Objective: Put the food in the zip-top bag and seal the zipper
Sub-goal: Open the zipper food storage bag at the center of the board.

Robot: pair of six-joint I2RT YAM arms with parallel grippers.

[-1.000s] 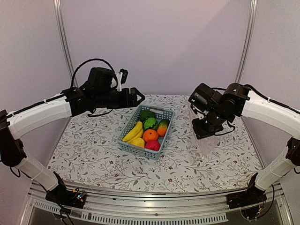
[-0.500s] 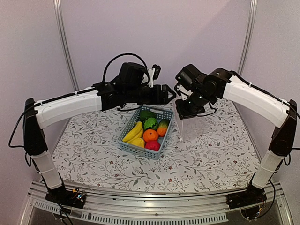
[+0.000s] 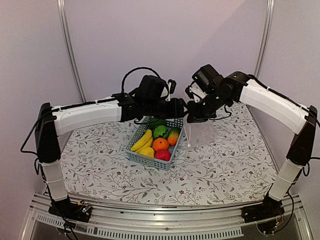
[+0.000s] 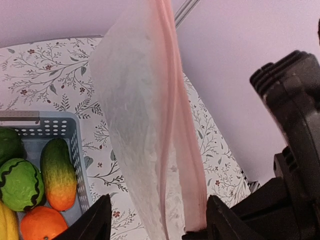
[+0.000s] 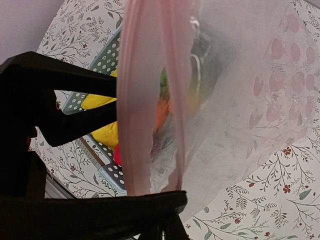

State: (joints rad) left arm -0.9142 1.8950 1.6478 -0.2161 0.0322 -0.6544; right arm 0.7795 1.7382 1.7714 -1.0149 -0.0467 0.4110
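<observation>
Hanging above the flowered table (image 3: pixel 225 165), the zip-top bag (image 3: pixel 199 131) dangles limp just right of the basket (image 3: pixel 145 160); whether its lower edge touches the cloth I cannot tell. The right gripper (image 3: pixel 190 117) is pressed tight on the zipper (image 4: pixel 172 125) at the bag's top. The left gripper (image 4: pixel 157 220) stands spread, one finger either side of that strip. If it clamps both walls together, the mouth probably stays closed; a sharp tug could pull the slippery film from the other claw. All the food (image 3: pixel 159 142) lies in the basket, none bagged.
</observation>
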